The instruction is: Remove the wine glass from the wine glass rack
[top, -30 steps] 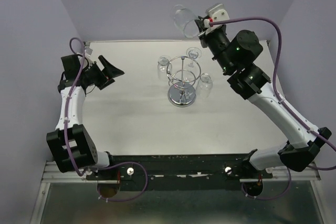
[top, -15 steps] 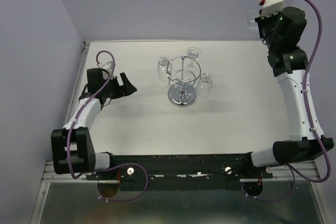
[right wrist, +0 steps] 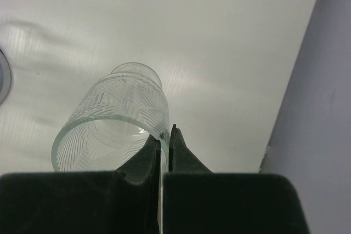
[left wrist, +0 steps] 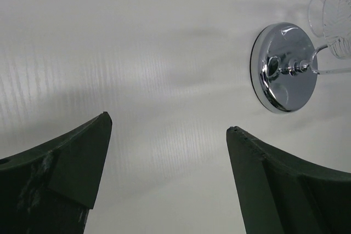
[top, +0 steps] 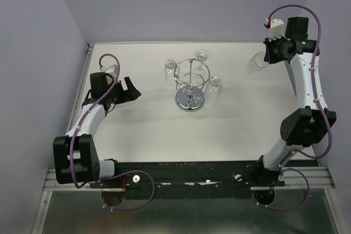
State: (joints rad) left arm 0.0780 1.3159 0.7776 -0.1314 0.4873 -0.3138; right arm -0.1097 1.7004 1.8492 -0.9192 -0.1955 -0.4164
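One glass is already clear of the rack, pinched by its rim in your right gripper above the far right of the table, well apart from the rack. Lower it slowly, keep the pinch firm until it rests steady, and keep off the wall. Your left gripper hangs wide open over bare table; leave it idle.

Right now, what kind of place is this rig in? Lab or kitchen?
Most likely a lab test cell, not a kitchen: white table boxed in by plain lavender walls, left arm and right arm bolted to a black rail at its near edge, a chrome wine glass rack as the prop.
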